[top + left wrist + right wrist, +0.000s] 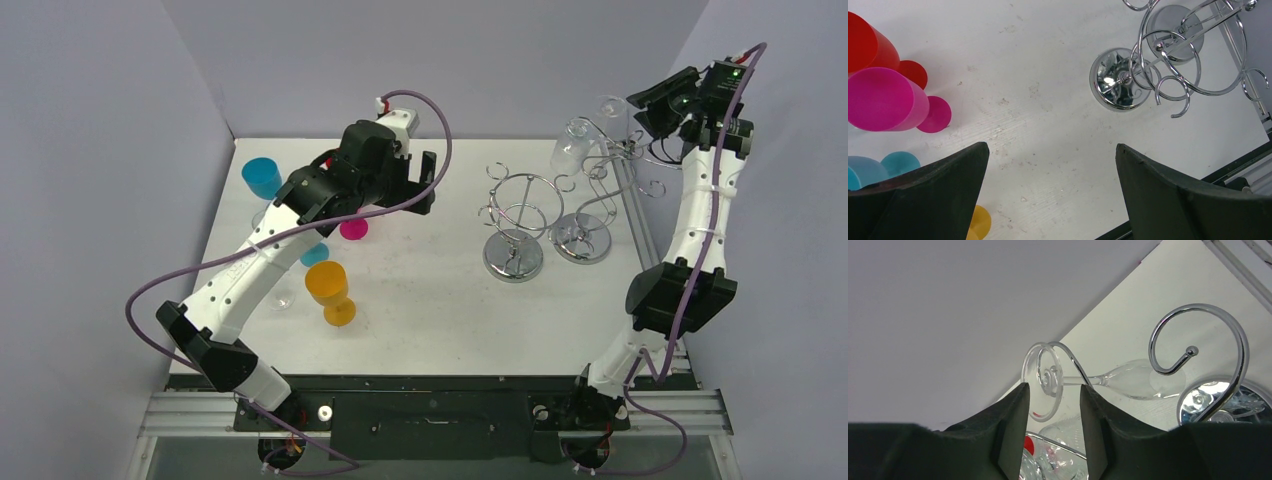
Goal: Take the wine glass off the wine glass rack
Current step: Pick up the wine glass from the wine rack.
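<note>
Between the black right tool's (1053, 390) fingers is a clear wine glass (1133, 382) on a shiny chrome rack (1244, 347). Left of the black left tool (1052, 146) are a magenta cup (883, 100), a red cup (868, 45) and a blue cup (863, 170), on a white table (1038, 75).

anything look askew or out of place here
No, the clear wine glass on the wine glass rack hangs bowl-down, as it should. Nothing looks spilled or broken.
</note>
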{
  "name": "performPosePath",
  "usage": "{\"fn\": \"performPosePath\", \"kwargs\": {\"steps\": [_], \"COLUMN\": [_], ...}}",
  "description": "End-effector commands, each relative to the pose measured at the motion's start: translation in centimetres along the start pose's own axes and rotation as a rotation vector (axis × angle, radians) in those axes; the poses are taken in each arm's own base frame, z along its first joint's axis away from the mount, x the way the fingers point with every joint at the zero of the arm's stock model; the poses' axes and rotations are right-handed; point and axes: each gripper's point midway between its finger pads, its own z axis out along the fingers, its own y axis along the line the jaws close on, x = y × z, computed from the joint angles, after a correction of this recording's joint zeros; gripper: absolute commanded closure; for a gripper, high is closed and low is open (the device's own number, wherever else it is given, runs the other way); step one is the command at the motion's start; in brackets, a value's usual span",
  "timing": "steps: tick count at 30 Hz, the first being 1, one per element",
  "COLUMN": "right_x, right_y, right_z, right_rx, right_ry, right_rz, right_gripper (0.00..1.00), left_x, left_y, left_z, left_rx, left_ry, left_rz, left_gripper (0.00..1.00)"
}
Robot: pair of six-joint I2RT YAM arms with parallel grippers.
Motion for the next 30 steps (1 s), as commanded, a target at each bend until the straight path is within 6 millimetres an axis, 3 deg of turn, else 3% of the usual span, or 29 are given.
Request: {"fn": "performPosePath", "kwargs": {"steps": [1, 18, 30], "right_x": [0.0, 2.2, 1.9], "right_y": [1.2, 0.1, 0.9], "right_z": [-0.1, 1.7, 1.2], "right_rx": [-0.047, -0.033, -0.077], "right_ry": [-0.008, 0.055, 0.059], "right_rz": [-0.030, -0.013, -0.014], "right_gripper": [0.62, 0.69, 0.71], "left_x": [-1.8, -1.5, -1.2], "left_y": [-0.8, -1.0, -1.0], "left_z": [-0.5, 0.3, 0.7], "left_rx": [0.033, 0.035, 0.034], "left_ry": [-0.057, -0.043, -0.034], "left_rz": [0.003, -0.002, -0.002], "left_gripper": [0.04, 0.04, 0.04]}}
